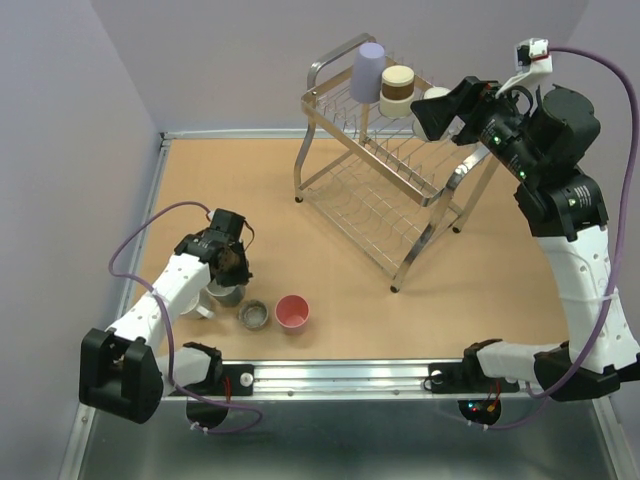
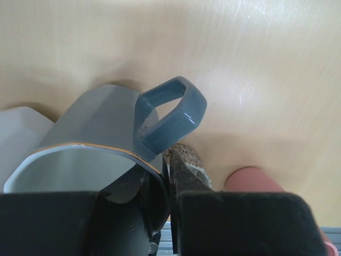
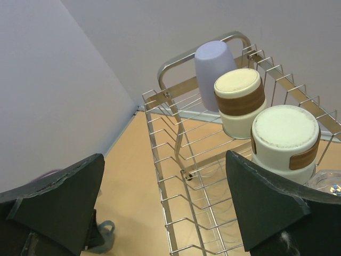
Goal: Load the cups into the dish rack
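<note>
The chrome wire dish rack (image 1: 400,190) stands at the back right. On its top tier, upside down, are a lavender cup (image 1: 370,70) and two cream-and-brown cups (image 1: 397,90), also seen in the right wrist view (image 3: 213,69) (image 3: 240,101) (image 3: 285,141). My right gripper (image 1: 428,118) is open and empty above the top tier (image 3: 162,208). My left gripper (image 1: 229,268) is shut on the rim of a dark grey-teal handled mug (image 2: 170,112), one finger inside and one outside. A white mug (image 1: 203,302), a short metal cup (image 1: 253,315) and a pink cup (image 1: 293,312) stand beside it.
The short metal cup (image 2: 256,184) and the white mug (image 2: 21,130) flank the held mug closely. Something shiny (image 3: 327,184) sits on the rack beside the nearer cream cup. A metal rail (image 1: 340,375) runs along the near table edge. Lilac walls enclose the back and sides.
</note>
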You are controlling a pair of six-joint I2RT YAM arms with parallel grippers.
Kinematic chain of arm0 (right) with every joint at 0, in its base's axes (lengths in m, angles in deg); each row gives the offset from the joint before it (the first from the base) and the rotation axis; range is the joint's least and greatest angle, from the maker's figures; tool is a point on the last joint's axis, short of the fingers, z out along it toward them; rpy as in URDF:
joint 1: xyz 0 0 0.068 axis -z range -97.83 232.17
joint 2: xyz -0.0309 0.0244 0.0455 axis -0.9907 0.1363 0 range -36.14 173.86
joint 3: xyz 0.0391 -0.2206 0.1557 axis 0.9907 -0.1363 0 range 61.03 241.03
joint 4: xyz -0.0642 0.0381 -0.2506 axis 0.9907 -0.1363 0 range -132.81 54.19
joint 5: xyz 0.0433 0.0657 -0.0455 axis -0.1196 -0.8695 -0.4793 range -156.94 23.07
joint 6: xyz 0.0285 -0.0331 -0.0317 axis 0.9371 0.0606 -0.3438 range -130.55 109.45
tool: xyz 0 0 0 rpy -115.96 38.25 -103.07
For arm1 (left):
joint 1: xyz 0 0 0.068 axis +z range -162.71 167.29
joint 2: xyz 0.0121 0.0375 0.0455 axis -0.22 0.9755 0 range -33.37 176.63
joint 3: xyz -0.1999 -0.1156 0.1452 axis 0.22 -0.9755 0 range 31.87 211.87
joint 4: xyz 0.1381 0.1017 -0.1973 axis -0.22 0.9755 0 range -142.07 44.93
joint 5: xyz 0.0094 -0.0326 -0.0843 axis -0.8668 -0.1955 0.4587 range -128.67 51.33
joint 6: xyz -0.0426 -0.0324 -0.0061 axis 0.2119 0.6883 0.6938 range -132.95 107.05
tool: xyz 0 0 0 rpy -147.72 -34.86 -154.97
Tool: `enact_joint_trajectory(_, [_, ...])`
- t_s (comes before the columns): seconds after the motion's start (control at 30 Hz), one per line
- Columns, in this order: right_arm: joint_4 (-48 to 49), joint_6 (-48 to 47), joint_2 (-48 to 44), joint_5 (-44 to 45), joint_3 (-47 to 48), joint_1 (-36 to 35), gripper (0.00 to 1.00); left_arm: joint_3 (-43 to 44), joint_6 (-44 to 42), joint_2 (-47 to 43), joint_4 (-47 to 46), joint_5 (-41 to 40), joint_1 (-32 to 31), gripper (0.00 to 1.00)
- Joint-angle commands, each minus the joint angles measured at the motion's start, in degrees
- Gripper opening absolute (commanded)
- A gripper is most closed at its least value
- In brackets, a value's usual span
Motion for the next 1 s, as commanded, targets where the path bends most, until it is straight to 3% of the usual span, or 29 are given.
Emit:
enact_joint_trajectory(0.0, [3.3,-1.1,-1.7,1.1,-0.7,-0.3,1.00,1.6,0.0,0.2,1.4,2.2,-0.5,0.00])
enact_joint_trajectory(0.2, [3.6,-0.8,-1.1,1.0,0.2,-0.3,1.00,14.1,-0.8,-0.9,4.0,2.5,-0.4,0.00])
enact_joint_trajectory(0.4, [5.7,3.0,1.6,-1.2,3.3,-0.3,1.00,31.8,1.0,1.0,1.2,11.3,-0.1,0.00])
enact_joint_trajectory(0.57, [13.6,14.8,6.5,-10.1,5.7,-0.3,1.00,45.8,6.6,2.4,-7.6,22.9,1.5,0.00])
enact_joint_trajectory(0.63, [21.4,21.8,7.7,-14.1,5.2,-0.3,1.00,49.2,11.0,2.1,-17.5,29.5,3.0,0.00])
enact_joint_trajectory(0.67, [24.7,24.3,8.6,-15.1,3.9,-0.3,1.00,48.5,17.3,1.8,-27.1,32.0,3.7,0.00])
enact_joint_trajectory(0.77, [37.9,32.7,10.0,-17.6,1.9,-0.3,1.00,40.5,35.5,0.0,-51.4,40.5,6.3,0.00])
enact_joint_trajectory(0.8, [42.3,35.5,11.2,-18.1,2.1,-0.3,1.00,34.1,50.2,0.4,-71.7,40.6,6.3,0.00])
enact_joint_trajectory(0.87, [45.9,38.1,12.8,-18.8,2.6,-0.3,1.00,30.4,61.2,2.1,-93.0,38.9,6.3,0.00])
enact_joint_trajectory(0.9, [47.6,39.4,14.1,-19.0,3.3,-0.3,1.00,28.9,67.4,3.1,-97.7,38.0,6.3,0.00])
enact_joint_trajectory(0.97, [51.8,43.0,15.5,-19.1,3.9,-0.4,1.00,28.8,71.7,6.0,-104.8,34.7,6.3,0.00])
